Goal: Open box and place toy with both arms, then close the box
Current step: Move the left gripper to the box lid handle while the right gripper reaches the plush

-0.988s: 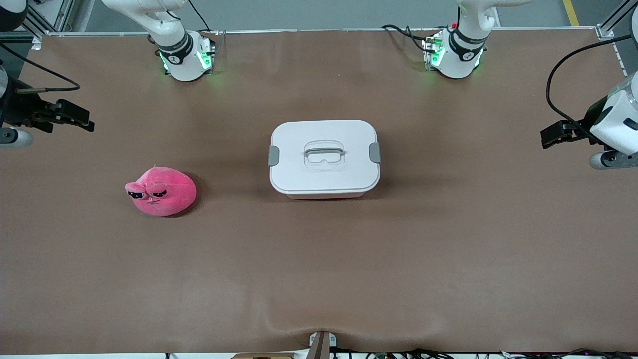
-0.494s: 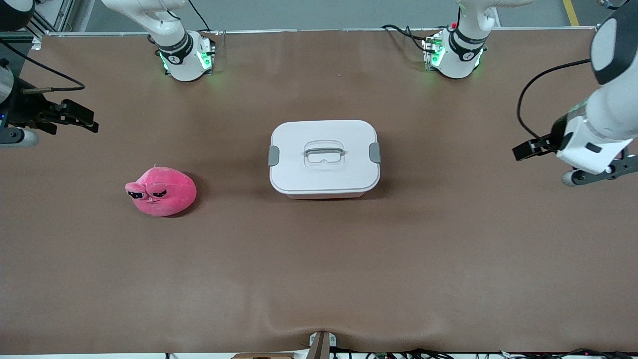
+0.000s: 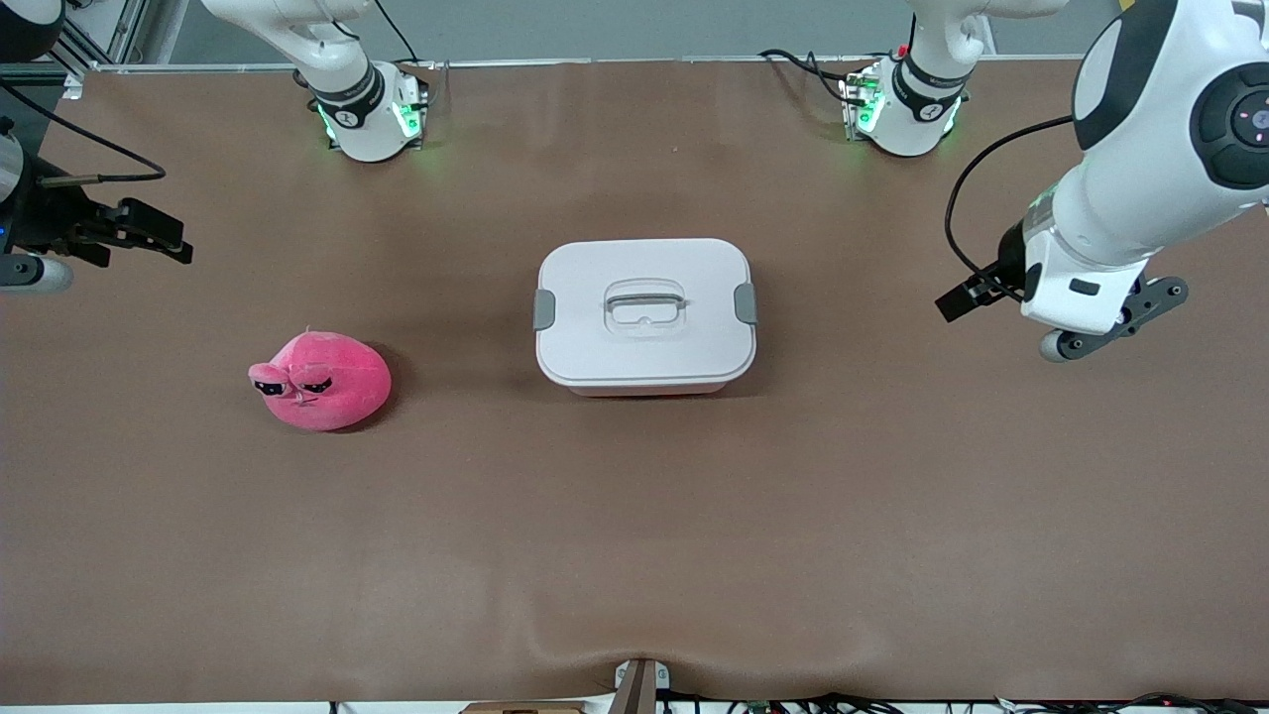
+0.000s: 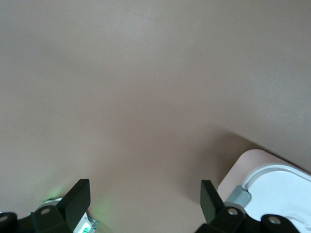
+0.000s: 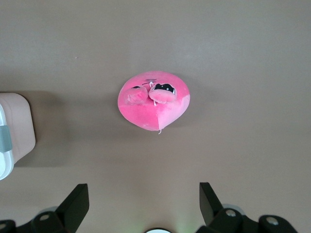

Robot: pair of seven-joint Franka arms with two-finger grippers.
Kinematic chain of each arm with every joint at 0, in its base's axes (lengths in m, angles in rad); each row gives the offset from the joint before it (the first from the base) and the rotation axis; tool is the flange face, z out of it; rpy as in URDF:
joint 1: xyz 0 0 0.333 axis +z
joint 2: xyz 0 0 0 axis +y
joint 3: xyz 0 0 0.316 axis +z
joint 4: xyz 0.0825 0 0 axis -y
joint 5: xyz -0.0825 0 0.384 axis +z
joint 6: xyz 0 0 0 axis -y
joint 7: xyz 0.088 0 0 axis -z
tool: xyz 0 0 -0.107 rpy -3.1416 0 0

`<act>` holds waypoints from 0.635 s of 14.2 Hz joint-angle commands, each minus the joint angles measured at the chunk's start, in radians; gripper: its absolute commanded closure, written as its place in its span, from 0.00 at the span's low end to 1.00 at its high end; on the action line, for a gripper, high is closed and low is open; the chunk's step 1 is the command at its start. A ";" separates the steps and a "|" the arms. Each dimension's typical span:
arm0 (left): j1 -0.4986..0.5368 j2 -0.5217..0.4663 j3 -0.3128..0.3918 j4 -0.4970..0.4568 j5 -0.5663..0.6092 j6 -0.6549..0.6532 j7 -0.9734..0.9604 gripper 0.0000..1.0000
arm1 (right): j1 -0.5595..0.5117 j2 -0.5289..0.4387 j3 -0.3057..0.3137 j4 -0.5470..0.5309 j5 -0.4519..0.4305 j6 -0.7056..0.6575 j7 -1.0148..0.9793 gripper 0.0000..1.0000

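Brown matte cover on the table (image 3: 634,555), slightly rippled along the edge nearest the front camera, with a small bracket (image 3: 639,682) at mid-edge. Hidden bits first: the pale pink body of the box (image 3: 644,313) is mostly masked by its white lid (image 3: 644,342) in the front view, only a thin strip shows under the lid's near edge; the left wrist view catches just one corner of the box (image 4: 265,194) with one grey clip (image 4: 238,195), and the right wrist view cuts it to a sliver (image 5: 14,133). Lid is on, both clips (image 3: 544,309) at the short ends, handle (image 3: 644,295) lying in its recess. Box sits mid-table. The toy (image 3: 319,381) lies on the cover toward the right arm's end, a bit nearer the front camera than the box, well apart from it, face turned away from the box. Right gripper (image 3: 149,236) hangs over the table margin at that end, fingers (image 5: 73,206) spread, nothing between them. Left gripper (image 3: 967,296) is over bare cover toward the left arm's end, mostly hidden by its own wrist in the front view; the left wrist view shows its fingers (image 4: 77,201) apart and empty. Both bases (image 3: 369,111) stand at the edge farthest from the camera, green lights on. Plenty of bare cover all round the box and toy.
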 commanded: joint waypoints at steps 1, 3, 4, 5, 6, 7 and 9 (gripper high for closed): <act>-0.002 0.011 0.002 0.024 -0.047 0.001 -0.088 0.00 | -0.006 -0.003 0.003 -0.003 -0.015 0.000 -0.017 0.00; -0.022 0.011 0.002 0.024 -0.065 0.003 -0.180 0.00 | -0.005 0.006 0.003 -0.003 -0.015 0.001 -0.017 0.00; -0.038 0.012 0.002 0.024 -0.065 0.004 -0.237 0.00 | -0.005 0.009 0.003 -0.003 -0.015 0.003 -0.017 0.00; -0.059 0.012 0.002 0.024 -0.064 0.017 -0.304 0.00 | -0.005 0.011 0.003 -0.003 -0.015 0.006 -0.017 0.00; -0.079 0.012 0.002 0.022 -0.064 0.027 -0.378 0.00 | -0.005 0.017 0.003 0.000 -0.015 0.010 -0.017 0.00; -0.094 0.014 0.002 0.019 -0.064 0.030 -0.445 0.00 | -0.005 0.020 0.003 0.000 -0.014 0.024 -0.017 0.00; -0.137 0.029 0.003 0.020 -0.058 0.035 -0.528 0.00 | 0.000 0.020 0.003 -0.003 -0.012 0.030 -0.017 0.00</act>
